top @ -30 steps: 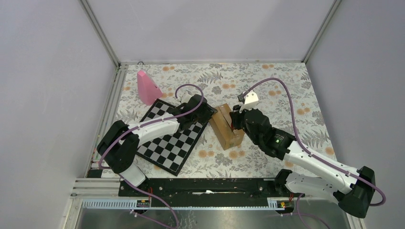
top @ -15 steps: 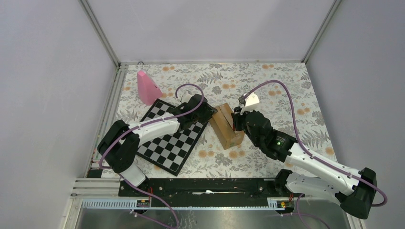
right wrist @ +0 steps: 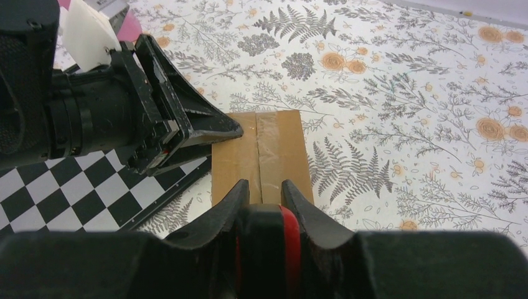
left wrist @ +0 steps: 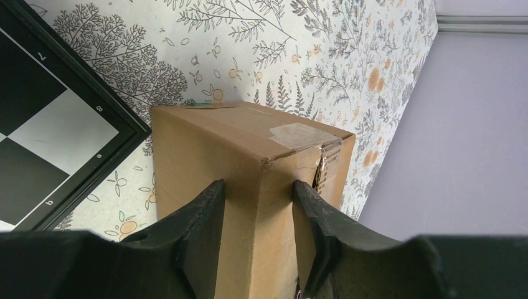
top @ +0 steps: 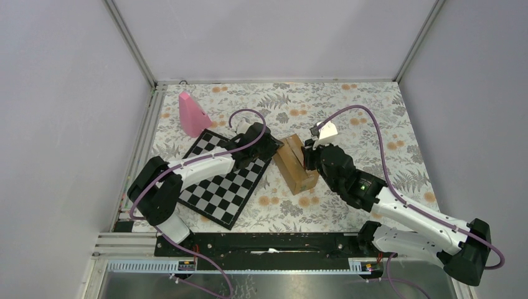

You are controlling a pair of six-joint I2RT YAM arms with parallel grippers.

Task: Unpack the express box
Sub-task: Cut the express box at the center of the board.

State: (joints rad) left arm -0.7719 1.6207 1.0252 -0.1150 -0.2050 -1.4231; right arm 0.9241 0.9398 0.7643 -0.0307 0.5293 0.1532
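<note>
L claw [left wrist: 258, 185] set part-open astride express box [left wrist: 205, 143] corner, grip unclear; red obj. [right wrist: 288, 243] clamped in narrow R claw [right wrist: 264, 185].

Plain pale grey walls [top: 274, 37] enclose a tabletop [top: 373, 112] printed with ferns and orange flowers, evenly lit.

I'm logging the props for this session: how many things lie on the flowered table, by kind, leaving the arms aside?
express box: 1
chessboard: 1
pink cone: 1
Total: 3
</note>
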